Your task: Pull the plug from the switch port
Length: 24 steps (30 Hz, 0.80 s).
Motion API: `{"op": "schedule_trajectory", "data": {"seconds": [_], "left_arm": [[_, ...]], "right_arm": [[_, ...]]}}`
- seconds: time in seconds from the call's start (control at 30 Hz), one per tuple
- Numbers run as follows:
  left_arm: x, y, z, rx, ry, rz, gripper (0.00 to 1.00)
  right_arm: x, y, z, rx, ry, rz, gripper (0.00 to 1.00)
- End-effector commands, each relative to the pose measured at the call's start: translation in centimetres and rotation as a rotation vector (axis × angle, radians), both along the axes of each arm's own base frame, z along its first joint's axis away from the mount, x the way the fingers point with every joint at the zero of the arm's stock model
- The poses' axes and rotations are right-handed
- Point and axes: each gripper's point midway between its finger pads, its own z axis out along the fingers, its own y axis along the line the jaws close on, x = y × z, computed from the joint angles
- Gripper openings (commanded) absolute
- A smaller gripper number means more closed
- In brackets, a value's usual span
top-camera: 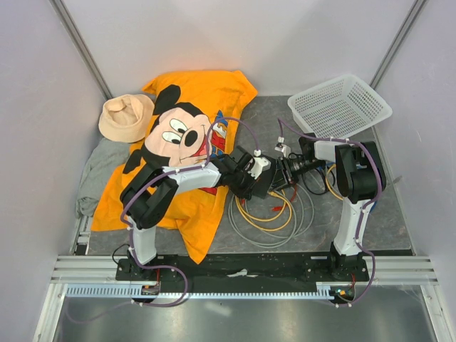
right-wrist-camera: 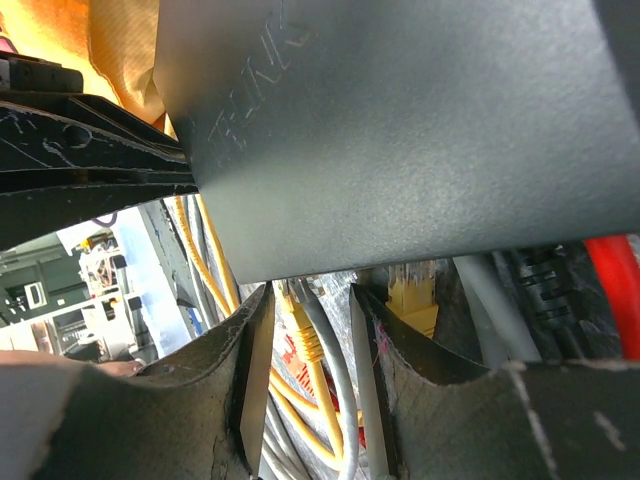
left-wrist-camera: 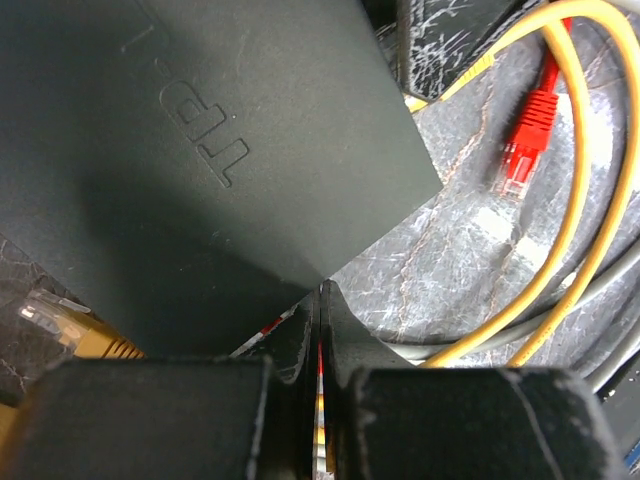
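Note:
The switch (left-wrist-camera: 230, 140) is a flat matte-black box, and it fills the top of both wrist views (right-wrist-camera: 420, 130). My left gripper (left-wrist-camera: 322, 290) is shut, its tips touching the switch's near corner. A loose red plug (left-wrist-camera: 522, 150) lies on the mat to its right. My right gripper (right-wrist-camera: 308, 292) is open just below the switch's edge. Between its fingers run a yellow plug (right-wrist-camera: 300, 325) and a grey cable (right-wrist-camera: 338, 370), both leading up to that edge. Another yellow plug (right-wrist-camera: 412, 295) sits just outside the right finger. From above, both grippers (top-camera: 256, 182) (top-camera: 280, 176) meet mid-table.
Yellow and grey cables (top-camera: 271, 214) coil on the dark mat below the grippers. A white mesh basket (top-camera: 340, 105) stands at the back right. An orange Mickey towel (top-camera: 192, 135), a beige hat (top-camera: 126, 117) and a grey cloth (top-camera: 96, 174) lie to the left.

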Motion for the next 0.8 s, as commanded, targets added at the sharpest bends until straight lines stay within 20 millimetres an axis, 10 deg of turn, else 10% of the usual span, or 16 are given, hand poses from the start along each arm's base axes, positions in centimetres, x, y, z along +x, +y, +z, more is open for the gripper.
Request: {"op": "schedule_trajectory", "data": {"seconds": [0.0, 0.17, 0.43, 0.77], "left_arm": [[1.0, 0.1, -0.5, 0.009, -0.020, 0.052, 0.01], [1.0, -0.4, 0.6, -0.025, -0.023, 0.040, 0.02], [2.9, -3.6, 8.7, -0.261, -0.067, 0.025, 0.02], [7.7, -0.4, 0.6, 0.037, -0.136, 0.178, 0.02]], "right_arm": [[0.5, -0.7, -1.8, -0.072, -0.047, -0.003, 0.44], [0.8, -1.0, -2.0, -0.088, -0.048, -0.022, 0.44], [1.4, -1.7, -1.8, -0.094, -0.050, -0.053, 0.45], [2.0, -2.2, -1.8, -0.123, -0.067, -0.090, 0.45]]}}
